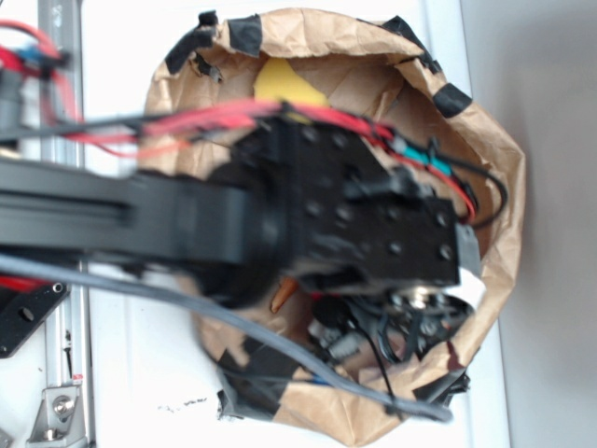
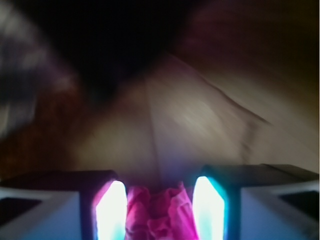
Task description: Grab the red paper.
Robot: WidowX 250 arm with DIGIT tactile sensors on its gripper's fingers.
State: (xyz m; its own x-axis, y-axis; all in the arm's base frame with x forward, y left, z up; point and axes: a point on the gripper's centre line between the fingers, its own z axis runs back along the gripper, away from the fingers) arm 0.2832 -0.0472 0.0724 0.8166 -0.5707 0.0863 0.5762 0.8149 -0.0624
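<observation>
In the wrist view the two fingers (image 2: 111,210) glow pale at the bottom of the picture, and a crumpled wad of red paper (image 2: 160,212) fills the gap between them, pink-red and wrinkled. The gripper (image 2: 160,210) has the paper between its fingers and both inner faces look to be touching it, though the picture is blurred and whether they are pressing it firmly cannot be told for sure; it reads as clenched on the paper rather than released. Beyond the fingertips lies creased brown paper, pale in the middle and falling into dark shadow further out and to both sides. In the outside view the black arm (image 1: 187,224) reaches in from the left and its wrist block covers the middle of a brown paper bag (image 1: 494,187) whose rolled rim is patched with black tape (image 1: 244,33); the fingers and the red paper are hidden beneath the wrist there. A yellow thing (image 1: 280,82) shows past the arm near the far rim, and a small orange bit (image 1: 283,294) peeks out below the wrist. As for progress, the reach and the closing seem done, and what is probably left is to lift the paper clear. The bag walls stand close around the wrist on all sides, so the open way is straight up through the mouth; any sideways move risks catching the rim or the loose cables (image 1: 280,331) draped across it.
</observation>
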